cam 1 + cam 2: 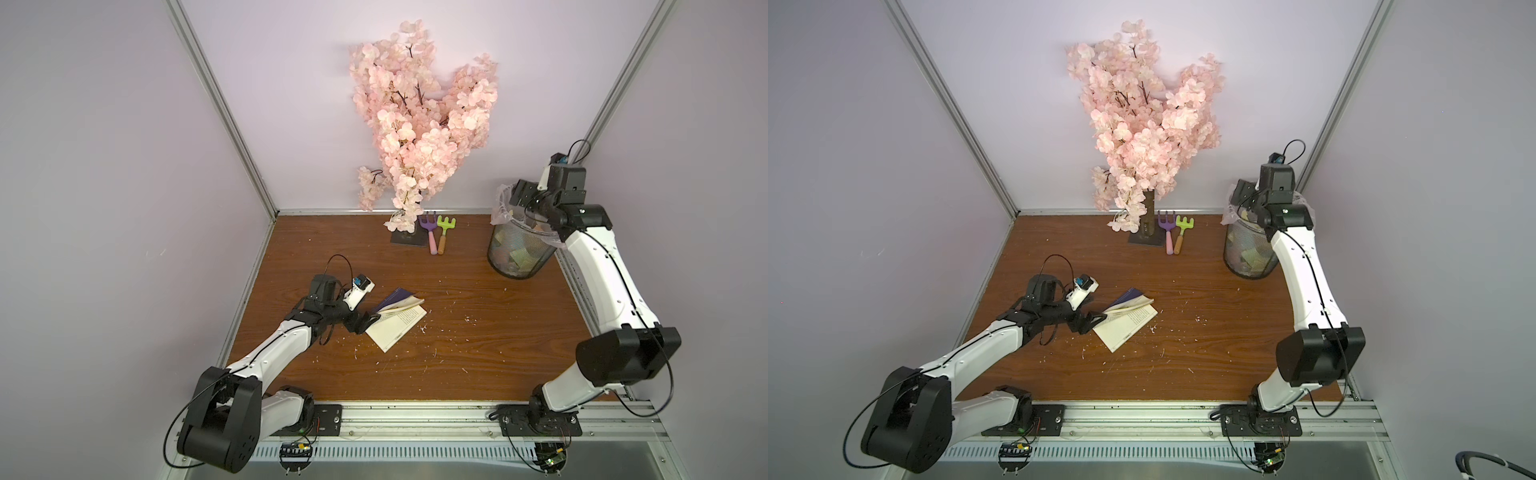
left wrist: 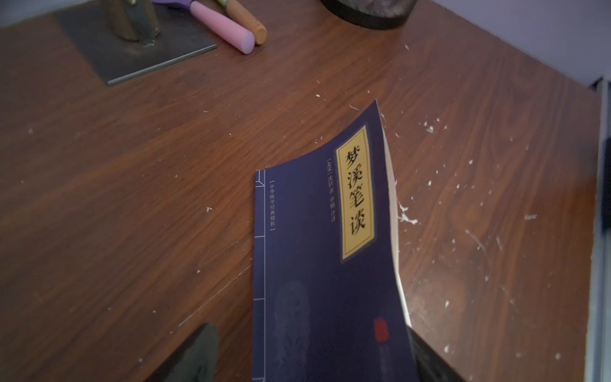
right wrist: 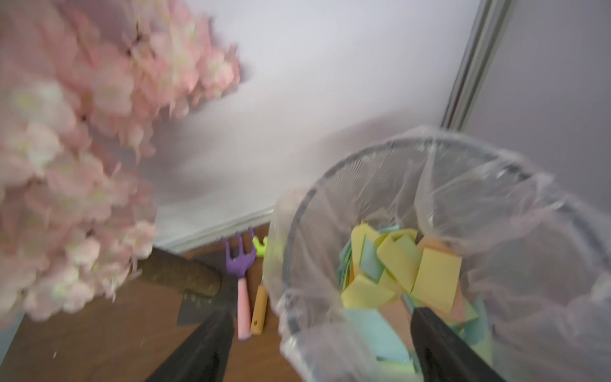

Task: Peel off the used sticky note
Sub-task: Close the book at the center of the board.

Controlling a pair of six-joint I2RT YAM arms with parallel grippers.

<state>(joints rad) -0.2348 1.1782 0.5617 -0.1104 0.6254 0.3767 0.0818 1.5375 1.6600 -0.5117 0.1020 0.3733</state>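
Brown wood-grain bench (image 1: 457, 365), flecked with white scraps, carries a book (image 1: 397, 326) on the left arm's side and a mesh bin (image 1: 515, 266) in the far corner by the right arm. No note shows on the book's open page or blue cover. The only sticky notes (image 3: 400, 268) in sight are the yellow, blue and orange heap inside the bin; which is the used one I cannot tell. The right pincer (image 3: 322, 312) hangs directly above that heap, jaws wide and empty, so the right arm is much the nearer. The left pincer (image 1: 368, 322) sits at the book's corner, jaws wide either side of the lifted cover and gripping nothing. The book's long axis runs away from it toward the bench's middle.
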